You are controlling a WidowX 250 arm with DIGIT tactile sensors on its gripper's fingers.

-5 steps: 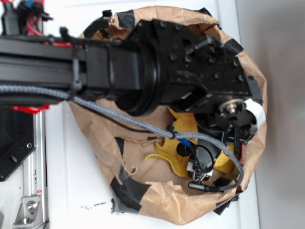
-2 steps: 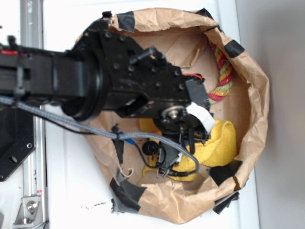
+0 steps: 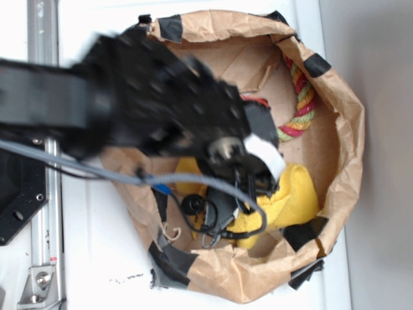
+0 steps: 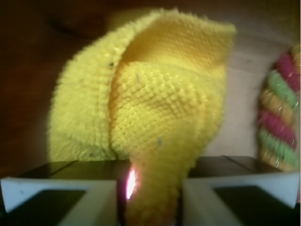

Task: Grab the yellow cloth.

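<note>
The yellow cloth (image 4: 155,108) fills the wrist view, a nubbly terry fabric gathered into folds, with its lower end pinched between my two white-faced fingers (image 4: 61,197). My gripper (image 4: 150,197) is shut on that fold. In the exterior view the yellow cloth (image 3: 293,197) bulges out to the right of the gripper (image 3: 248,194) inside the brown paper bag (image 3: 342,161). The arm is blurred with motion and covers the left part of the cloth.
A red, green and yellow rope (image 3: 302,103) lies against the bag's upper right wall; the rope (image 4: 277,117) also shows at the right of the wrist view. Black tape patches (image 3: 173,261) mark the bag's rim. A metal rail (image 3: 42,258) runs along the left.
The arm swung left across the bag, uncovering the rope and the bag's right side, and now blurs with motion. The cloth has bunched up and shifted with the gripper.
</note>
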